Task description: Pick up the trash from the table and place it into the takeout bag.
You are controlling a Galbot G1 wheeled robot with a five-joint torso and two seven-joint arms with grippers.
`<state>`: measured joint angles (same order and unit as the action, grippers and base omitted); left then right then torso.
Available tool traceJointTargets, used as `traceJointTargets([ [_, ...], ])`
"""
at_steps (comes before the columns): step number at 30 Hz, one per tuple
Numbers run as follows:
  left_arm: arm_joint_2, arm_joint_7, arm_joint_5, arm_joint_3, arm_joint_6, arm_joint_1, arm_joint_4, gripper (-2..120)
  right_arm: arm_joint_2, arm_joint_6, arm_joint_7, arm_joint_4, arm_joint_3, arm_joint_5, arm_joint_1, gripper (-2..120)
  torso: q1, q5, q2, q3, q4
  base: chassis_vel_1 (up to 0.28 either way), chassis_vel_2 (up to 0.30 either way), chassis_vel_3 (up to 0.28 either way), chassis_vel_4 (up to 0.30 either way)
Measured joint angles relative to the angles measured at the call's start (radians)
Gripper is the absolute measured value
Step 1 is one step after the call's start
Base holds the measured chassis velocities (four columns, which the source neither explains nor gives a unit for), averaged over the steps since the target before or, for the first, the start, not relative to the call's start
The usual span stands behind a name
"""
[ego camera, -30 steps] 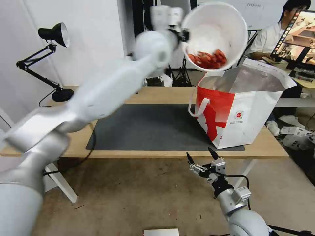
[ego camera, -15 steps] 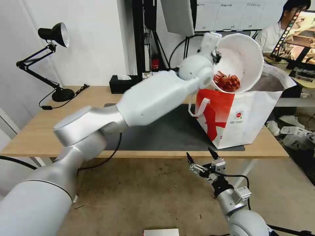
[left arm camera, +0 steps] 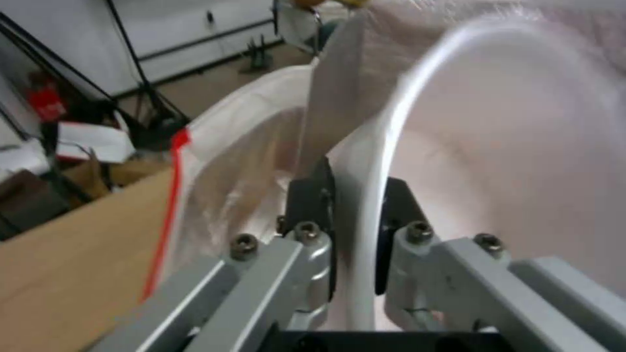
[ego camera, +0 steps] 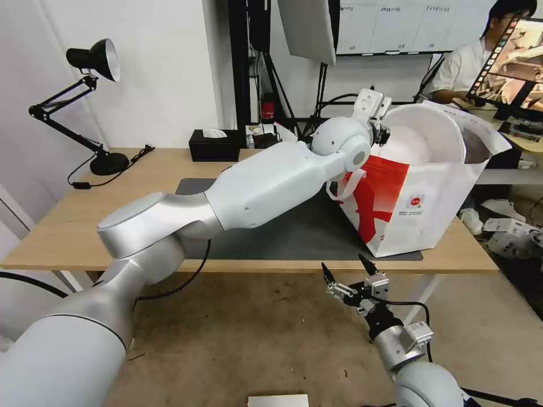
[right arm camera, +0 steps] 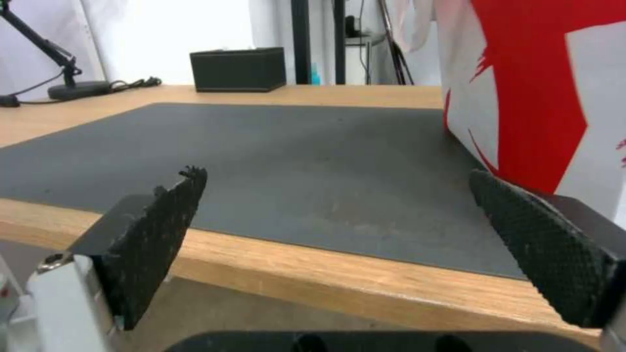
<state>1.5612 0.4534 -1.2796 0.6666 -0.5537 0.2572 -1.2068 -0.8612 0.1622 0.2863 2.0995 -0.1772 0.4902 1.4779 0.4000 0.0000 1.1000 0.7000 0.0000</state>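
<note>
Light-wood planks make up one long table (ego camera: 62, 226) with one dark grey mat (ego camera: 271, 226) across its middle. At the far left corner stands one black desk lamp (ego camera: 93, 62), and one black tissue box (ego camera: 214, 147) sits along the far edge. From the left, the left arm reaches over the mat to the one takeout bag (ego camera: 418, 209), which stands at the table's right end near the front edge, partly on the mat. The left gripper (ego camera: 380, 131) sits at the bag's mouth, its jaws just starting to open around the rim of the one white bowl (ego camera: 430, 135), which is tilted on edge and sunk partly into the bag. The left wrist view adds what the head view lacks: the two black pads (left arm camera: 313, 195) slightly parted on either side of the bowl's thin rim (left arm camera: 365, 195), with the bag's silver lining (left arm camera: 332, 102) just behind. The right gripper (ego camera: 346, 270) hovers just in front of the table's front edge, a little above the tabletop, jaws spread and empty. The right wrist view looks level across the mat to the bag's red patch (right arm camera: 528, 93)
</note>
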Motion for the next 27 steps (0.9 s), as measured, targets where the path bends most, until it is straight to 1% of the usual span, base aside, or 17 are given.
traceJointTargets([
  [1,0.000,0.000,0.000,0.000,0.000,0.000,0.000,14,0.000,0.000,0.000,0.000,0.000,0.000,0.000,100,0.000,0.0000,0.000,0.000,0.0000,0.000,0.000,0.000,0.000],
  [4,0.003,-0.002,-0.057,-0.021,-0.076,0.001,-0.016,28,0.000,0.000,0.000,0.000,0.000,0.000,0.000,100,0.000,0.0000,0.000,0.000,-0.0001,0.000,0.000,0.000,0.000],
  [5,0.003,-0.002,-0.057,-0.021,-0.076,0.001,-0.016,28,0.000,0.000,0.000,0.000,0.000,0.000,0.000,100,0.000,0.0000,0.000,0.000,-0.0001,0.000,0.000,0.000,0.000],
  [8,0.008,-0.005,-0.090,-0.034,-0.115,0.006,-0.022,42,0.000,0.000,0.000,0.000,0.000,0.000,0.000,100,0.000,0.0000,0.000,0.000,-0.0001,0.000,0.000,0.000,0.000],
  [9,0.008,-0.005,-0.090,-0.034,-0.115,0.006,-0.022,42,0.000,0.000,0.000,0.000,0.000,0.000,0.000,100,0.000,0.0000,0.000,0.000,-0.0001,0.000,0.000,0.000,0.000],
  [11,0.013,-0.004,-0.095,-0.043,-0.117,0.006,-0.025,54,0.000,0.000,0.000,0.000,0.000,0.000,0.000,100,0.000,0.0000,0.000,0.000,-0.0002,0.000,0.000,0.000,0.000],
  [13,0.012,-0.003,-0.095,-0.049,-0.108,0.004,-0.034,57,0.000,0.000,0.000,0.000,0.000,0.000,0.000,100,0.000,0.0000,0.000,0.000,-0.0002,0.000,0.000,0.000,0.000],
  [14,0.004,-0.002,-0.094,-0.053,-0.091,0.001,-0.049,64,0.000,0.000,0.000,0.000,0.000,0.000,0.000,100,0.000,0.0001,0.000,0.000,-0.0004,0.000,0.000,0.000,0.000],
  [15,-0.011,-0.001,-0.085,-0.055,-0.070,-0.002,-0.070,66,0.000,0.000,0.000,0.000,0.000,0.000,0.000,100,0.000,0.0000,0.000,0.000,-0.0004,0.000,0.000,0.000,0.000],
  [16,-0.040,0.006,-0.058,-0.054,-0.031,-0.005,-0.103,74,0.000,0.000,0.000,0.000,0.000,0.000,0.000,100,0.000,0.0000,0.000,0.000,-0.0006,0.000,0.000,0.000,0.000],
  [17,-0.040,0.006,-0.058,-0.054,-0.031,-0.005,-0.103,74,0.000,0.000,0.000,0.000,0.000,0.000,0.000,100,0.000,0.0000,0.000,0.000,-0.0006,0.000,0.000,0.000,0.000],
  [20,-0.157,0.029,0.007,-0.043,0.122,-0.021,-0.210,87,0.000,0.000,0.000,0.000,0.000,0.000,0.000,100,0.000,-0.0003,0.000,0.000,0.0005,0.000,0.000,0.000,0.000],
  [21,-0.157,0.029,0.007,-0.043,0.122,-0.021,-0.210,87,0.000,0.000,0.000,0.000,0.000,0.000,0.000,100,0.000,-0.0003,0.000,0.000,0.0005,0.000,0.000,0.000,0.000],
  [22,-0.196,0.057,0.025,-0.049,0.162,-0.035,-0.253,92,0.000,0.000,0.000,0.000,0.000,0.000,0.000,100,0.000,-0.0006,0.000,0.000,0.0008,0.000,0.000,0.000,0.000],
  [24,-0.269,0.104,0.040,-0.081,0.207,-0.071,-0.330,98,0.000,0.000,0.000,0.000,0.000,0.000,0.000,100,0.000,-0.0006,0.000,0.000,0.0001,0.000,0.000,0.000,0.000],
  [25,-0.269,0.104,0.040,-0.081,0.207,-0.071,-0.330,98,0.000,0.000,0.000,0.000,0.000,0.000,0.000,100,0.000,-0.0006,0.000,0.000,0.0001,0.000,0.000,0.000,0.000],
  [27,-0.358,0.113,0.070,-0.119,0.245,-0.127,-0.411,100,0.000,0.000,0.000,0.000,0.000,0.000,0.000,100,0.000,-0.0004,0.000,0.000,-0.0003,0.000,0.000,0.000,0.000],
])
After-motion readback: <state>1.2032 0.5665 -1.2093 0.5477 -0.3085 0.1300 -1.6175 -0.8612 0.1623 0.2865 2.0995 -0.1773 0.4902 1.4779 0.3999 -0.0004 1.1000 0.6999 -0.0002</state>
